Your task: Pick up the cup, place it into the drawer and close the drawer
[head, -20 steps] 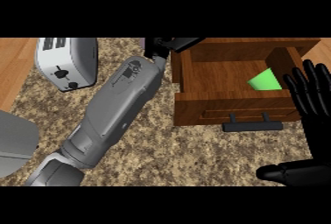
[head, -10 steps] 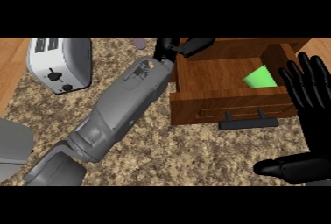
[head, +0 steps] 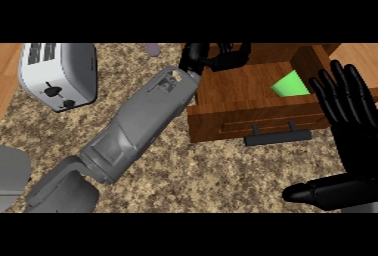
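The green cup (head: 290,85) lies inside the open wooden drawer (head: 221,122), near its right side, with no hand touching it. My left hand (head: 220,55) is at the drawer's back left corner, fingers loosely bent and holding nothing; its grey forearm (head: 144,125) runs diagonally up from the lower left. My right hand (head: 353,117) stands open at the right edge, fingers up beside the drawer's right side, thumb low. The drawer's black handle (head: 277,136) faces me.
A silver toaster (head: 59,75) stands at the upper left on the speckled counter (head: 214,175). A small purple thing (head: 151,49) lies to the right of it. A grey object (head: 11,177) shows at the lower left edge. Wooden surface borders the far left.
My left forearm has swung right and the hand now sits over the drawer's back left corner. The cup stays in the drawer. The right hand has barely moved.
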Tool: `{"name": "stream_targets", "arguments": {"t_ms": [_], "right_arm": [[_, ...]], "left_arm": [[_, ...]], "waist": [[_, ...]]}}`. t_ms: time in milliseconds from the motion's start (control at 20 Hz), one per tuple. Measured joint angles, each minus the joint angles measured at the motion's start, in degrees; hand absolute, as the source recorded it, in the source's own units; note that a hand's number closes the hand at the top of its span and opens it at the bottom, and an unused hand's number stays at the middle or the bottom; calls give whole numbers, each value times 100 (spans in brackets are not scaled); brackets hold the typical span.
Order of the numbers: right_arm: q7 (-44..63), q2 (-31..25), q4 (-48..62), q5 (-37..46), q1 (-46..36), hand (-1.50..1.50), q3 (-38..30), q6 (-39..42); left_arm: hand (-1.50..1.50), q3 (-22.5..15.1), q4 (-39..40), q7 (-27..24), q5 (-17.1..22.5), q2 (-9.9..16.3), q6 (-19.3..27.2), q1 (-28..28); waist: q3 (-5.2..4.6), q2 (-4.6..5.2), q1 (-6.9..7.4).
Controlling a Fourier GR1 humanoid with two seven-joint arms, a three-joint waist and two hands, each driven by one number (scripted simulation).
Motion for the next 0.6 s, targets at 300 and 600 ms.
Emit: {"name": "stream_targets", "arguments": {"t_ms": [300,600], "right_arm": [[-37,62,66,-65,-134,-150,-1,-28],[69,45,4,-376,-150,-150,-78,54]], "left_arm": [[-150,-356,-121,24,258,1,222,36],[-150,-277,-380,-344,753,0,104,56]], "waist": [[0,8,-35],[-4,-10,28]]}}
